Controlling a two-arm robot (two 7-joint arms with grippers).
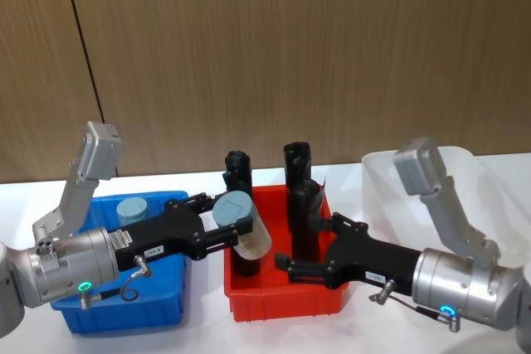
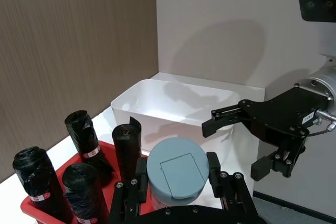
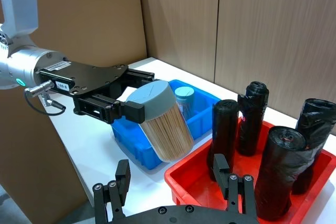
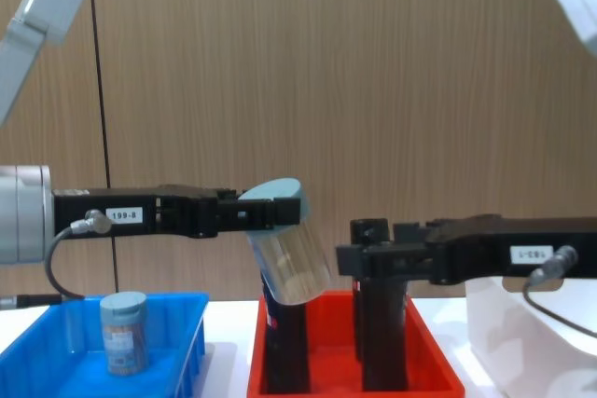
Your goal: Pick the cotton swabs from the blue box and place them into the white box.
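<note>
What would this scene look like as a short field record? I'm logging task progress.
left gripper: fingers shut on a tilted cotton swabs tub, held above the red bin's left edge
right gripper: open, over the red bin
blue box: second tub standing inside
white box: right of the red bin
red bin contents: black rolls

A bright red rectangular plastic bin point(image 1: 274, 306) sits on the white desk point(image 1: 203, 333). Four black wrapped rolls point(image 1: 297, 173) stand upright inside it. A brown wood-panelled wall point(image 1: 290, 55) is behind.
</note>
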